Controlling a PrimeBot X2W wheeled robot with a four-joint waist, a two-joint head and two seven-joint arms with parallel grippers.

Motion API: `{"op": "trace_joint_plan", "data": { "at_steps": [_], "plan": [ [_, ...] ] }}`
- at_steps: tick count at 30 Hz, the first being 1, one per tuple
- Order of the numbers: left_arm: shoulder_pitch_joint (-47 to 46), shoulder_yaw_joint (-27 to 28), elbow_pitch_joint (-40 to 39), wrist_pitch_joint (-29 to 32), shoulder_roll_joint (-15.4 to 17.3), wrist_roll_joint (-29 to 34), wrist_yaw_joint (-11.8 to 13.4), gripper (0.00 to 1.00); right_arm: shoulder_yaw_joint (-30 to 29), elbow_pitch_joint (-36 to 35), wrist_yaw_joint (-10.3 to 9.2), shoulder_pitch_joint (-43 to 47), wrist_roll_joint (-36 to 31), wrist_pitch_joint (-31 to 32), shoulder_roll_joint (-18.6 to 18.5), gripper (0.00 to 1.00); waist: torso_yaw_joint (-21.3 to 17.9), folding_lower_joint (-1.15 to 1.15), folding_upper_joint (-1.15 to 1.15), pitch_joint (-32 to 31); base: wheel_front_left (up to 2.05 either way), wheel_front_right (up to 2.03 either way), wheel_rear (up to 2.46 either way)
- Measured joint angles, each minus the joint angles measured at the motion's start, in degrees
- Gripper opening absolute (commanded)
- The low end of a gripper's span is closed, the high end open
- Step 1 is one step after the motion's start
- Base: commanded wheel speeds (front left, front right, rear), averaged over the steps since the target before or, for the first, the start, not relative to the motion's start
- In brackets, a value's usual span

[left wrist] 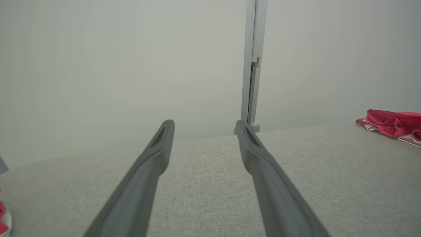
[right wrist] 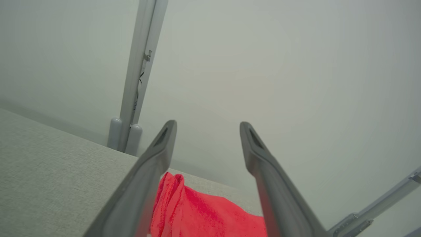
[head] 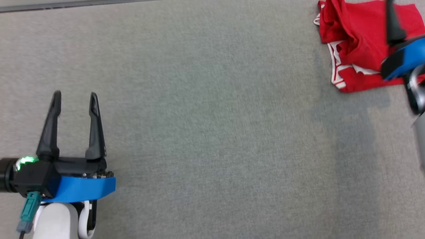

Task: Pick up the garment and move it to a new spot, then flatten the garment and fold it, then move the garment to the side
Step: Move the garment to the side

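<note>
The garment (head: 362, 33) is red with white trim and lies crumpled at the far right of the grey fabric table (head: 212, 132). It also appears at the right edge of the left wrist view as the garment (left wrist: 391, 123). My right gripper (right wrist: 207, 126) is open above the garment (right wrist: 204, 214), holding nothing. In the head view one of its dark fingers (head: 394, 26) and its blue body overlap the cloth. My left gripper (head: 75, 94) stands open at the lower left, far from the garment, and is seen again as the left gripper (left wrist: 204, 124) over bare table.
A pale wall rises behind the table, with a grey upright post (left wrist: 251, 65) at the back edge, also seen as the post (right wrist: 138, 82). A grey strip (head: 66, 5) marks the table's far edge. A red and white scrap (left wrist: 2, 220) shows at the left border.
</note>
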Motion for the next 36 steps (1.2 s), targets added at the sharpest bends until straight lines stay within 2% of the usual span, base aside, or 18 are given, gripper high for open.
{"op": "trace_joint_plan", "data": {
  "at_steps": [8,14,23,36],
  "plan": [
    [4.30,1.38,3.35,0.01,-2.13,-0.29,-0.10,1.00,3.65,-6.89,-0.01,11.94,3.76,-0.01,5.02,1.00,3.18,-0.01,0.00,-7.12,0.00,0.00,0.00],
    [6.97,2.16,5.69,0.01,-3.13,-0.29,-0.37,1.00,4.30,-10.29,0.00,20.77,6.59,-0.01,8.20,1.00,4.51,0.00,0.00,-11.49,0.00,0.00,0.00],
    [9.94,2.46,8.92,0.01,-4.28,-0.19,-0.79,1.00,1.40,-15.97,-0.01,34.73,7.91,-0.02,11.76,1.00,5.87,0.00,0.00,-17.07,0.00,0.00,0.00],
    [14.13,2.56,11.28,0.01,-4.95,0.60,-1.02,1.00,-1.81,-21.34,-0.01,46.64,6.60,-0.02,16.19,1.00,5.91,0.00,0.01,-23.21,0.00,0.00,0.00]
  ]
}}
